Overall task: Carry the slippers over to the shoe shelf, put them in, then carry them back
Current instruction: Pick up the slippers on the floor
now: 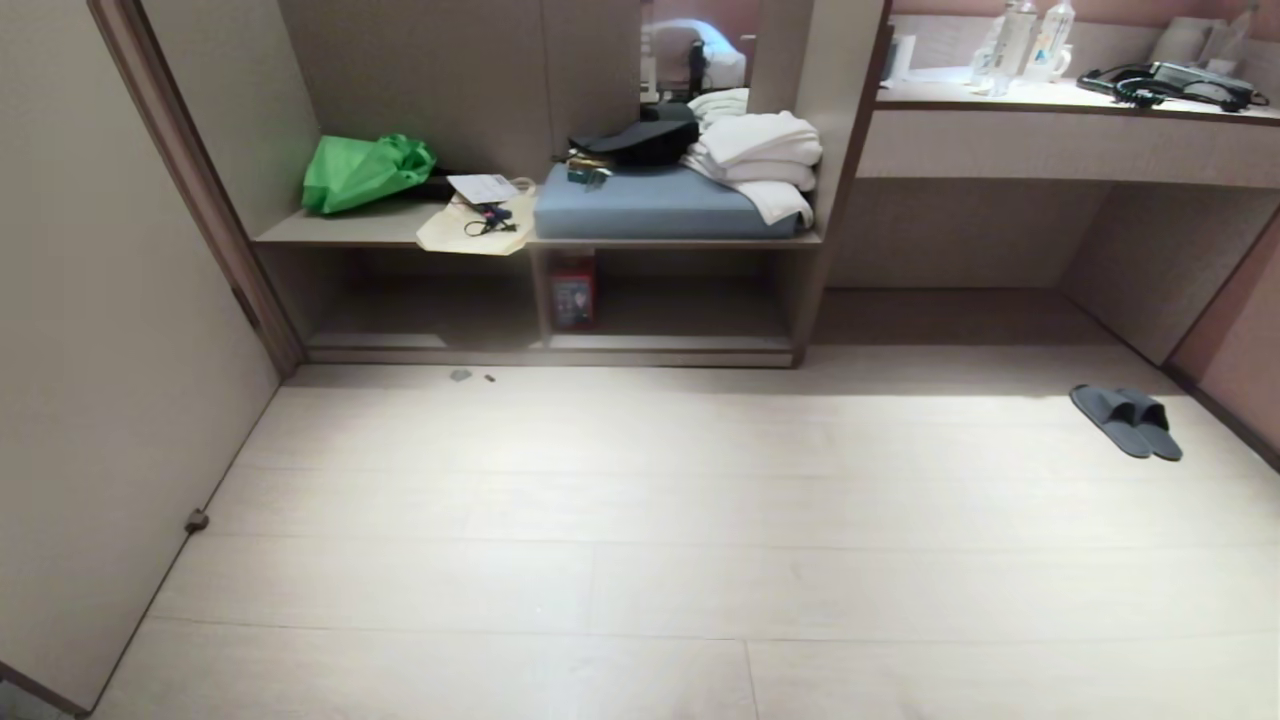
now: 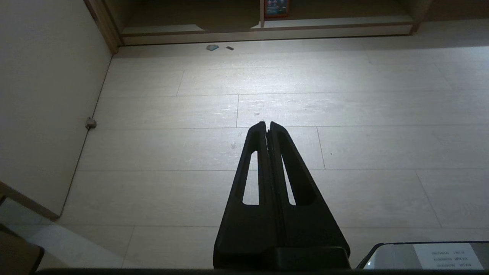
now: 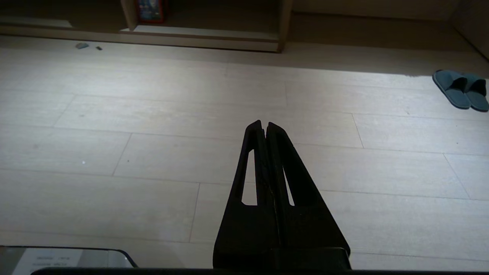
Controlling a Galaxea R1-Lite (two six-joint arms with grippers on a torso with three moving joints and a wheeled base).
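Looking from the head: the slippers (image 1: 1126, 421) lie side by side on the floor (image 1: 640, 560), far to the robot's right, well apart from the shoe shelf (image 1: 560, 345); neither arm shows in this view; nothing is lifted yet, so the task looks barely begun
Shelf risk: the red box (image 1: 573, 290) stands at the upright panel between the two low bays; a careless placing could knock it, or catch a slipper on the raised base board
Wrong-target risk: the recess under the worktop (image 1: 1060, 100) sits much nearer the slippers and could be mistaken for the shelf
Left wrist: the left gripper (image 2: 267, 124) hangs over bare floor with its jaws clenched on nothing; small scraps (image 2: 212, 47) lie before the shelf base
Right wrist: the right gripper (image 3: 264, 124) likewise has its jaws clenched, empty; the slippers (image 3: 461, 89) lie off at the far side
Grasp risk: soft flat fabric may fold or slip, and pinching one slipper may leave its mate behind; jaws must part first
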